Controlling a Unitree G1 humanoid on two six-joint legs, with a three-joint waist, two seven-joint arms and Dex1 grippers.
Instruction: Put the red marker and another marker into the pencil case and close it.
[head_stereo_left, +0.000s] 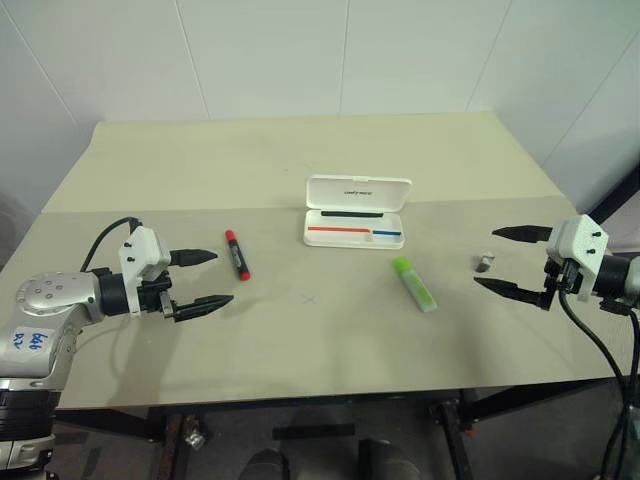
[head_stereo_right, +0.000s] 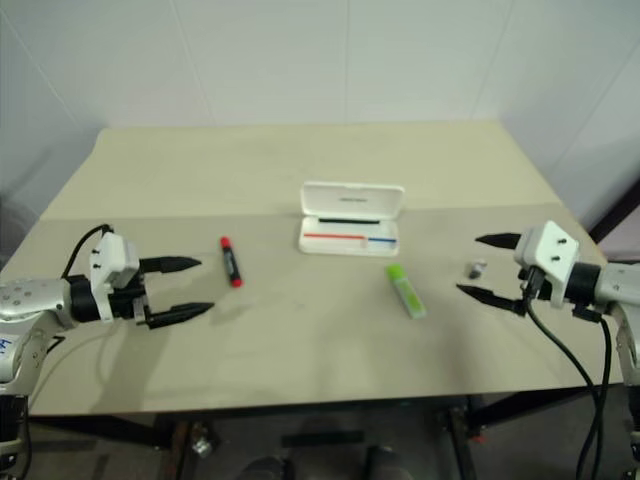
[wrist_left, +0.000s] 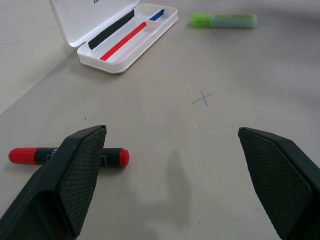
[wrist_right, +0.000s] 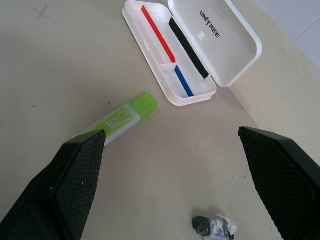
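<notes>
White wall panels back a beige table (head_stereo_left: 300, 340) on which everything lies loose. Both grippers hover above it with fingers spread wide and nothing between them. The left gripper (head_stereo_left: 203, 279) points inward, and the red marker (head_stereo_left: 236, 254) lies just ahead of its fingertips, slightly beyond its farther finger, flat on the table. The right gripper (head_stereo_left: 510, 262) also points inward; the lime-green highlighter (head_stereo_left: 414, 282) lies well ahead of it toward the table's middle, while a small grey object (head_stereo_left: 483, 263) sits just off its fingertips. The white pencil case (head_stereo_left: 356, 210) stands open beyond and between the two grippers, lid tipped back, tray bare apart from its red-and-blue stripe and a long black strip.

Neither marker is in the case yet, so the first pick seems to be the step in hand. The left gripper should likely shift to straddle the marker's black barrel across its width and descend squarely, so closing does not roll the marker away.
</notes>
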